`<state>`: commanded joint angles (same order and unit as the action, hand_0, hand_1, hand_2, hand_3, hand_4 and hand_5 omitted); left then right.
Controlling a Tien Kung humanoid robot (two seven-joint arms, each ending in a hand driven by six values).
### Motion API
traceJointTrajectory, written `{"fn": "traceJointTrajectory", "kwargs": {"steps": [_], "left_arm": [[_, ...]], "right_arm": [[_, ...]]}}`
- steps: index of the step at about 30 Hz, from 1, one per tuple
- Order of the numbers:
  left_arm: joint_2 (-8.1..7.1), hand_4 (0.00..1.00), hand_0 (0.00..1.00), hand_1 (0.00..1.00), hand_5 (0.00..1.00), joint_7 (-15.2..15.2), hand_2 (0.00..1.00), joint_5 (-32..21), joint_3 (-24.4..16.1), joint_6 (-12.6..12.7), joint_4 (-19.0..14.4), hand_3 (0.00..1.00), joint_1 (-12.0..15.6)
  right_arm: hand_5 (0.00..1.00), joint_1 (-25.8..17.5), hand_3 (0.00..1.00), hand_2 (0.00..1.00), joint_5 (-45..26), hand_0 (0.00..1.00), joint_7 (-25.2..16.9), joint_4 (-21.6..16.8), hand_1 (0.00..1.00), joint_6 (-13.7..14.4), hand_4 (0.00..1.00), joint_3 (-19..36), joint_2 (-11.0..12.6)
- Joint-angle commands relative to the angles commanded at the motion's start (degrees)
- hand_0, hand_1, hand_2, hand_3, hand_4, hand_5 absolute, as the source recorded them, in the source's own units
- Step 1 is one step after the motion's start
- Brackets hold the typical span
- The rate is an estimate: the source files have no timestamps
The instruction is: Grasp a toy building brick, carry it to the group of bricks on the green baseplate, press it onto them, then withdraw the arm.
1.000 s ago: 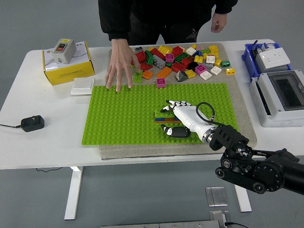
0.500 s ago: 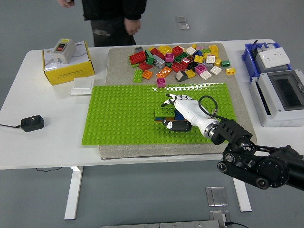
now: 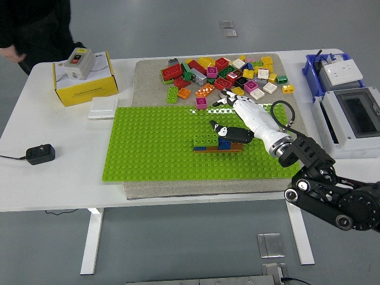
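1. One white tabletop (image 3: 47,178) carries everything; on it lies a beige mat under the large green studded baseplate (image 3: 154,148), whose long axis runs left to right across the view.
2. The robot's right hand (image 3: 237,116), white-shelled with black joints, reaches in from the lower right on a black arm. Its fingers (image 3: 222,98) are spread and hold nothing; the thumb lies beside the stack's right end, contact uncertain. The left hand is out of view.
3. The loose pile of small plastic bricks (image 3: 225,71), red, yellow, green, white and magenta, sits on the mat beyond the baseplate's far edge, just ahead of the fingertips.
4. The small stack of joined bricks (image 3: 217,142), green and blue over an orange strip, stands on the baseplate right of centre, its long axis also left to right, studs up.
5. By judgement, any brick is light, rigid and smooth-sided, so it could slip. It is best pinched across its two flat side walls, studs kept upward, then pushed straight down to seat it squarely.
6. A person stands at the far left corner, dark clothing and one hand showing, touching nothing.
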<state>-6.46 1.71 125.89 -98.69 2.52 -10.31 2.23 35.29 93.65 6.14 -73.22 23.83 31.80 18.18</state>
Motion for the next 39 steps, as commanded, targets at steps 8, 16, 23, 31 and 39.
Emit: {"fn": "traceJointTrajectory", "kwargs": {"steps": [8,16,23,31,39], "left_arm": [[0.68,0.136,0.611,0.599,0.709,-0.46,0.493,-1.38,0.92,0.72,0.00,0.594,0.29],[0.27,0.142,0.612,0.599,0.723,-0.70,0.507,-3.00,2.05,1.09,0.00,0.596,-0.09],[-0.23,0.138,0.613,0.599,0.718,-0.38,0.513,-4.48,2.95,1.03,0.00,0.596,-0.28],[-1.83,0.142,0.612,0.599,0.721,0.59,0.515,-3.40,0.50,0.49,0.00,0.598,0.40],[-2.94,0.181,0.615,0.601,0.738,1.35,0.528,-2.98,-0.23,-0.02,0.00,0.606,0.91]], "right_arm": [[0.545,-3.32,0.754,0.998,0.60,0.998,-0.94,-0.71,0.985,1.60,0.629,8.85,0.23],[0.537,-8.15,0.758,0.951,0.33,0.996,-2.17,-1.75,0.946,4.26,0.656,14.62,-0.01],[0.499,-14.54,0.733,0.931,1.60,0.977,-2.75,-4.42,0.934,5.84,0.639,19.80,0.46],[0.468,-20.49,0.697,0.902,2.42,0.932,-3.47,-5.92,0.916,6.04,0.640,24.01,-0.06],[0.484,-22.54,0.725,0.895,3.36,0.898,-3.26,-5.51,0.910,6.32,0.666,24.77,-1.44]]}}
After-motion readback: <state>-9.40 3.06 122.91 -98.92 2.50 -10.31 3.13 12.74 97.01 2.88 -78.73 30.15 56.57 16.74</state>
